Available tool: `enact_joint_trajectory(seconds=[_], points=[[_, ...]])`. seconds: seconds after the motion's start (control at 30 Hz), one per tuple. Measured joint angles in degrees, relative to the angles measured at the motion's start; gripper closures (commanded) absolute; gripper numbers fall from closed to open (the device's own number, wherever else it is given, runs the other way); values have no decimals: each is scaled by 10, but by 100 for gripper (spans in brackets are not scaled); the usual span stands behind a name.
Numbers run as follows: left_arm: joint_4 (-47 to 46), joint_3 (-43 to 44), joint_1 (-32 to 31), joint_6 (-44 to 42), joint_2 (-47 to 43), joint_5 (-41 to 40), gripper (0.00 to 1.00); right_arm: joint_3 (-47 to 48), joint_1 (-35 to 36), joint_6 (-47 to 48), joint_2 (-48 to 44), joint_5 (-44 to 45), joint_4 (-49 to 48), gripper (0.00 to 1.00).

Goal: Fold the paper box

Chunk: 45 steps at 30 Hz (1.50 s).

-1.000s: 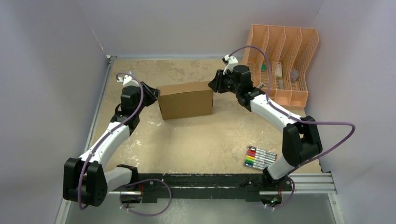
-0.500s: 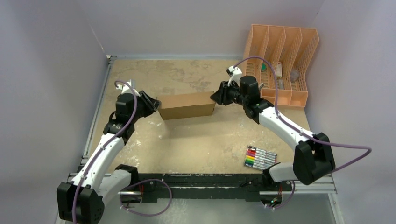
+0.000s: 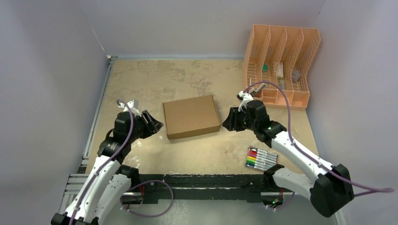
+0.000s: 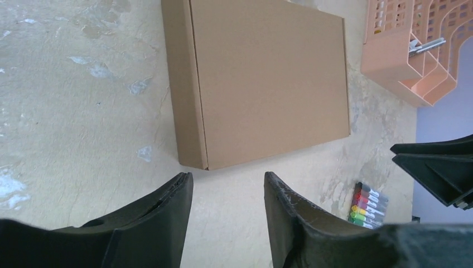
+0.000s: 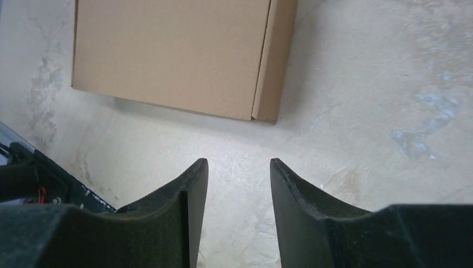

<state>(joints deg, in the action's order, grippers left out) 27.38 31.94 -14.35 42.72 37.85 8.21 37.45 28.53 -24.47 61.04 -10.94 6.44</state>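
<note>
The paper box (image 3: 191, 116) is a closed, shallow brown cardboard box lying flat in the middle of the table. It also shows in the left wrist view (image 4: 262, 84) and the right wrist view (image 5: 173, 53). My left gripper (image 3: 157, 124) is open and empty, a short way left of the box and apart from it; in its own view (image 4: 227, 177) only bare table lies between the jaws. My right gripper (image 3: 226, 123) is open and empty, just right of the box and apart from it; its own view (image 5: 239, 163) shows bare table between the jaws.
A peach slotted organizer (image 3: 281, 63) with small items stands at the back right. A pack of coloured markers (image 3: 260, 158) lies at the front right. Walls close the left, back and right sides. A black rail (image 3: 206, 183) runs along the near edge.
The box was held upright between both grippers and now lies flat on the table. Both grippers have let go and pulled back toward the near edge, away from the box.
</note>
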Motion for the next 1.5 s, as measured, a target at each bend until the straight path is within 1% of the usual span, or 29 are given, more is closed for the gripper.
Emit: enact_joint_trajectory(seconds=[0.07,0.17,0.2,0.3,0.37,0.43,0.47,0.5,0.53,0.67,0.8,0.93,1.07,1.23,1.37,1.5], points=[[22,5,-9,2,-28,-13,45,3,0,-2,-26,22,20,44],[58,28,-17,-2,-54,-42,37,16,0,-5,-50,50,47,33],[70,40,-18,-4,-62,-57,34,25,0,-6,-55,61,60,31],[95,82,-20,-20,-76,-95,23,49,0,-6,-66,91,94,21],[103,115,-23,-33,-85,-121,20,65,0,-3,-79,118,117,17],[109,141,-24,-40,-90,-146,17,80,0,5,-96,148,141,11],[113,151,-25,-44,-93,-161,12,87,0,9,-105,160,150,7],[113,158,-25,-47,-99,-175,4,95,0,16,-116,176,160,3],[113,161,-26,-50,-107,-187,2,103,0,23,-129,191,170,1],[112,161,-26,-61,-172,-243,2,125,0,54,-186,243,194,1],[105,161,-26,-65,-238,-313,2,127,0,93,-267,309,206,1],[101,143,-26,-63,-267,-384,2,109,0,128,-356,378,202,1],[115,114,-26,-57,-271,-437,2,70,0,150,-432,431,194,1],[136,96,-26,-45,-271,-478,1,32,0,149,-459,461,211,1],[145,96,-26,-33,-271,-505,2,30,0,147,-462,467,214,1],[146,96,-26,-28,-272,-513,1,30,0,144,-462,466,215,1]])
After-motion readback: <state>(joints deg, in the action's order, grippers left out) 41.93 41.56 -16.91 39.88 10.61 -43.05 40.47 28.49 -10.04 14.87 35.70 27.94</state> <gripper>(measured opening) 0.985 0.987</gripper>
